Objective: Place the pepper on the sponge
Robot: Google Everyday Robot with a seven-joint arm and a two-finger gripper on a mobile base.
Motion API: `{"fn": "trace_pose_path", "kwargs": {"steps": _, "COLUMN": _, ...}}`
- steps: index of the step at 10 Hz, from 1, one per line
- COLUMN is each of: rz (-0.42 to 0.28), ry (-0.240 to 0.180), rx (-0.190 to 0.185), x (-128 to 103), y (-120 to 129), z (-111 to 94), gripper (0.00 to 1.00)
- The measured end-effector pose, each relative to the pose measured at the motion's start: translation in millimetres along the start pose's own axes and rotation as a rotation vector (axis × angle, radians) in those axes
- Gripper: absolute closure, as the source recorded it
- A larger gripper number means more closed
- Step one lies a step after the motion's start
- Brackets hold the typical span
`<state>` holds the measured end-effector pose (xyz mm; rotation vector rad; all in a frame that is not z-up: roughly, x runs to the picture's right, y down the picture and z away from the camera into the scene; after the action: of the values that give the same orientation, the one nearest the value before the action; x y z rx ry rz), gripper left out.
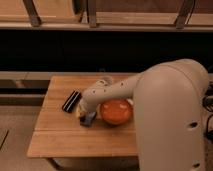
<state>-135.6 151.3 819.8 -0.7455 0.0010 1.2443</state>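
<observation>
A: Whereabouts of the end effector (84, 112)?

B: Down low on the counter (60, 141), away from the sponge (91, 120). Just left of the orange dish (116, 111), near the black bar (71, 101).

A: Spread or pressed together?

B: Cannot tell. Tucked beneath the tip of the arm (112, 92).

A: And the pepper?

B: Not to be made out. Nothing dark red on the bare wood, nothing of the kind seen in the dish. Probably hidden beneath the end effector, either held there or lying on the counter. A guess, not a sighting.

A: Step in hand, then?

B: Looks like the grasping itself. Fits a pepper being gripped on the counter, with the end effector not lifted clear.

A: Demands of the next move?

B: Calls for a straight upward path, with no sideways drag across the counter. Worth minding a glossy, long vegetable apt to roll, and the dish rim close on the right.
</observation>
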Motion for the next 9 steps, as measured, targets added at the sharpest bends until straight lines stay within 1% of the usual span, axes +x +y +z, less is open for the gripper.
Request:
{"fn": "trace_pose_path", "kwargs": {"steps": 1, "rz": 0.0, "ry": 0.0, "rx": 0.0, "x": 0.1, "y": 0.0, "z": 0.2, "gripper": 0.73}}
{"fn": "trace_pose_path", "kwargs": {"steps": 2, "rz": 0.0, "ry": 0.0, "rx": 0.0, "x": 0.0, "y": 0.0, "z": 0.1, "gripper": 0.64}}
{"fn": "trace_pose_path", "kwargs": {"steps": 3, "rz": 0.0, "ry": 0.0, "rx": 0.0, "x": 0.0, "y": 0.0, "z": 0.1, "gripper": 0.52}}
{"fn": "trace_pose_path", "kwargs": {"steps": 5, "rz": 0.0, "ry": 0.0, "rx": 0.0, "x": 0.1, "y": 0.0, "z": 0.2, "gripper": 0.32}}
{"fn": "trace_pose_path", "kwargs": {"steps": 6, "rz": 0.0, "ry": 0.0, "rx": 0.0, "x": 0.1, "y": 0.0, "z": 0.2, "gripper": 0.25}}
{"fn": "trace_pose_path", "kwargs": {"steps": 7, "rz": 0.0, "ry": 0.0, "rx": 0.0, "x": 0.1, "y": 0.0, "z": 0.2, "gripper": 0.2}}
{"fn": "trace_pose_path", "kwargs": {"steps": 9, "rz": 0.0, "ry": 0.002, "rx": 0.0, "x": 0.8, "y": -0.2, "z": 1.0, "gripper": 0.2}}
